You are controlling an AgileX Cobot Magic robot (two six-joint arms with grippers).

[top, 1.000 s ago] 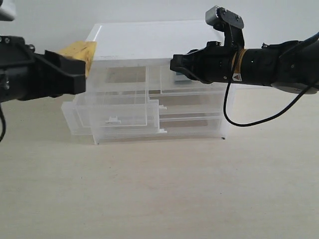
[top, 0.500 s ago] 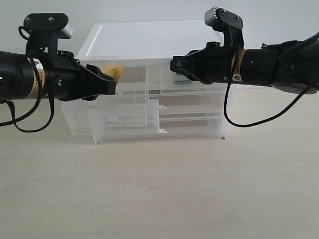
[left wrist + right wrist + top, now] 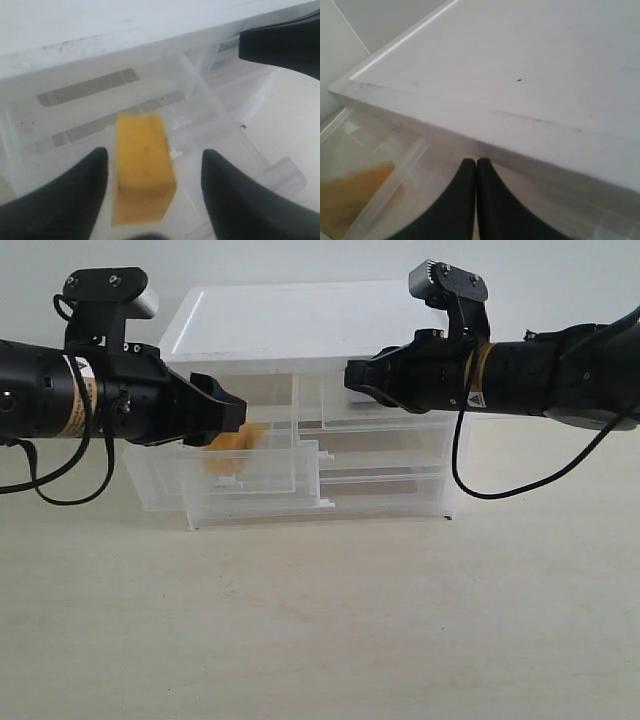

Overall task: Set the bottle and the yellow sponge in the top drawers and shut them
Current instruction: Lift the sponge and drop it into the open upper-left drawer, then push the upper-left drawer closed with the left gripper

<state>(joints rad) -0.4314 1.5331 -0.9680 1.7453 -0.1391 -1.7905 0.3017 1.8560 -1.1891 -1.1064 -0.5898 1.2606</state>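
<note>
Yellow sponge [image 3: 228, 445] lies in the pulled-out left top drawer [image 3: 270, 480] below the parted left gripper [image 3: 232, 412]; right gripper [image 3: 476, 162], fingers together, at the cabinet [image 3: 300, 320]; bottle unseen, drawer not closed

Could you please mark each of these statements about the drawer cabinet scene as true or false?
1. The sponge is inside the pulled-out drawer, just under the left gripper. True.
2. The left gripper is clamped on the sponge. False: its fingers are spread, and the sponge is clear of both.
3. The right gripper has its fingers pressed together. True.
4. The small drawer on the left is pushed fully into the cabinet. False: it sticks out well past the cabinet's front.
</note>
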